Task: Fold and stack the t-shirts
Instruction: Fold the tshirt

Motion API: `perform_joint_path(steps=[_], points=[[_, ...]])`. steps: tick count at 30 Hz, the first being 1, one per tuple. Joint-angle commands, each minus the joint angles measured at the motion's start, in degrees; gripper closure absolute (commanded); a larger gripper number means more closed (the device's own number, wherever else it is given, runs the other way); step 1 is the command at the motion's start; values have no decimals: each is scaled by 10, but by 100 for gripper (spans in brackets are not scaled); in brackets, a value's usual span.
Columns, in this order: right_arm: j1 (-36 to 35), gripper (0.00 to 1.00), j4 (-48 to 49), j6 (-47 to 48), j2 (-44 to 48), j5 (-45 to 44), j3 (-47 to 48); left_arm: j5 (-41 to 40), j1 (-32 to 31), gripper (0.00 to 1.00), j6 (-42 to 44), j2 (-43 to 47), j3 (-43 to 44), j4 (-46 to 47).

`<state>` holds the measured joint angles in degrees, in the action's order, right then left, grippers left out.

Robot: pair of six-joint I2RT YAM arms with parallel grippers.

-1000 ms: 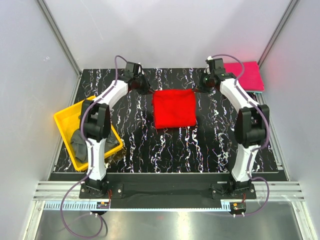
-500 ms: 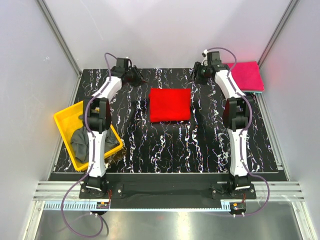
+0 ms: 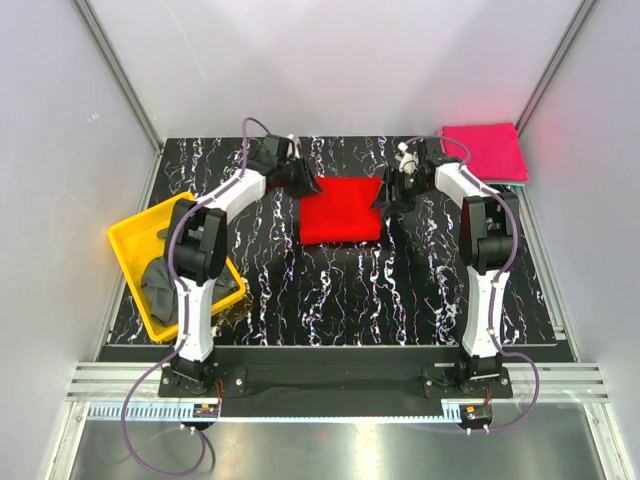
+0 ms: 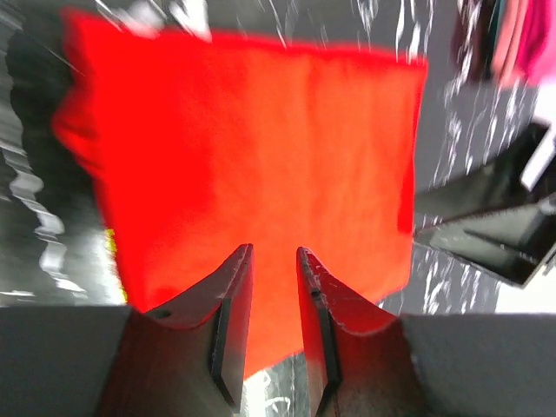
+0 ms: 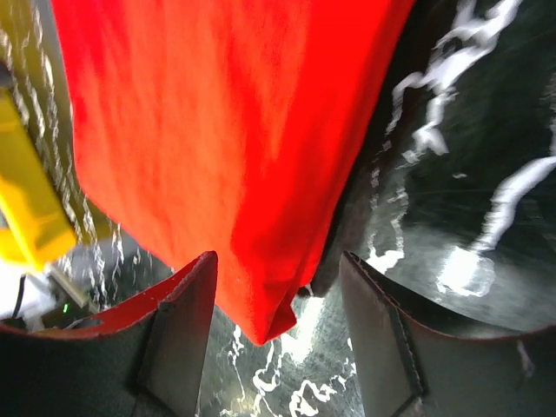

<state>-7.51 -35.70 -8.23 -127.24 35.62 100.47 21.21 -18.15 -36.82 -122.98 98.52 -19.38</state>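
Left hand (image 4: 274, 254) barely parted, right hand (image 5: 278, 261) wide, both empty, red t-shirt (image 3: 342, 210) lying long side left-to-right

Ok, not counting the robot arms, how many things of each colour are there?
Red: 1, the folded red t-shirt
Pink: 1, the pink pile; its layers can't be counted
Grey: 1, the grey t-shirt in the tray
Yellow: 1, the yellow tray
Total: 4

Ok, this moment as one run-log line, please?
red shirt folded, centre | left fingers open, its far-left corner | right fingers open, far-right corner | pink shirt far right | grey shirt in tray
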Motion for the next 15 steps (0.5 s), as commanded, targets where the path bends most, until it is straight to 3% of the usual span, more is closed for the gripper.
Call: perform_joint_path(steps=[1, 6, 7, 8, 13, 15], points=[[-3, 35, 41, 30, 28, 82, -25, -38, -3, 69, 25, 16, -18, 14], [-4, 36, 75, 30, 9, 108, -59, -100, -2, 69, 40, -15, 10, -38], [-3, 38, 84, 29, 8, 112, -65, -116, -1, 69, 41, -23, 23, -50], [-3, 48, 88, 28, 3, 115, -70, -118, -1, 69, 45, -37, 32, -60], [-3, 53, 106, 23, -4, 113, -85, -127, 2, 69, 48, -74, 67, -76], [-3, 60, 112, 18, -6, 118, -89, -123, 2, 69, 47, -85, 79, -82]])
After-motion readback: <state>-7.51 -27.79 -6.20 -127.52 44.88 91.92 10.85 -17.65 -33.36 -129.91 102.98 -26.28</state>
